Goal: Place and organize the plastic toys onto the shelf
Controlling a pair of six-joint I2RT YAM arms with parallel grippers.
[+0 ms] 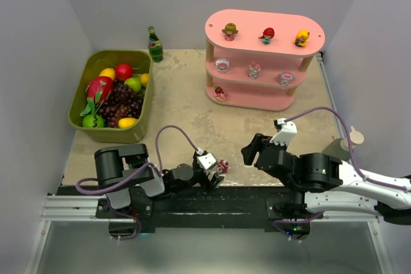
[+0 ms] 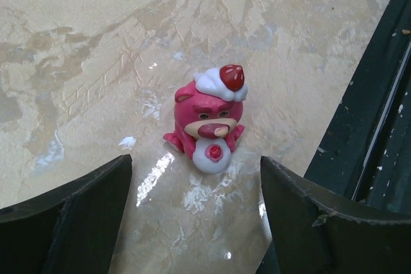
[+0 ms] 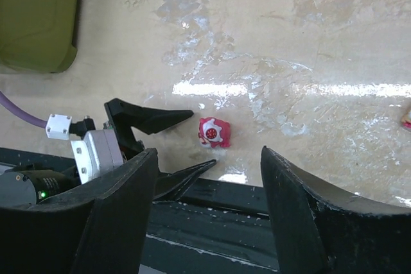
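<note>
1. The shelf [image 1: 264,30] stands far right: three pink oval boards on pale wooden posts, with seven tiny figurines [image 1: 268,34] spread over its tiers.
2. The olive bin [image 1: 138,123], a rounded rectangle, is on the left.
3. The left gripper [image 1: 216,172] and right gripper [image 3: 205,158] both have their black fingers spread and hold nothing.
4. A glossy pink bear [image 2: 209,117] with a white cap, red tip and white ball stands on the mottled, shiny table [image 1: 192,94] at its near edge, just ahead of the left fingers and untouched.

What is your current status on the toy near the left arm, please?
Left gripper open, pink bear toy at its fingertips, ungripped. Right gripper open, empty. Nothing blocking.
</note>
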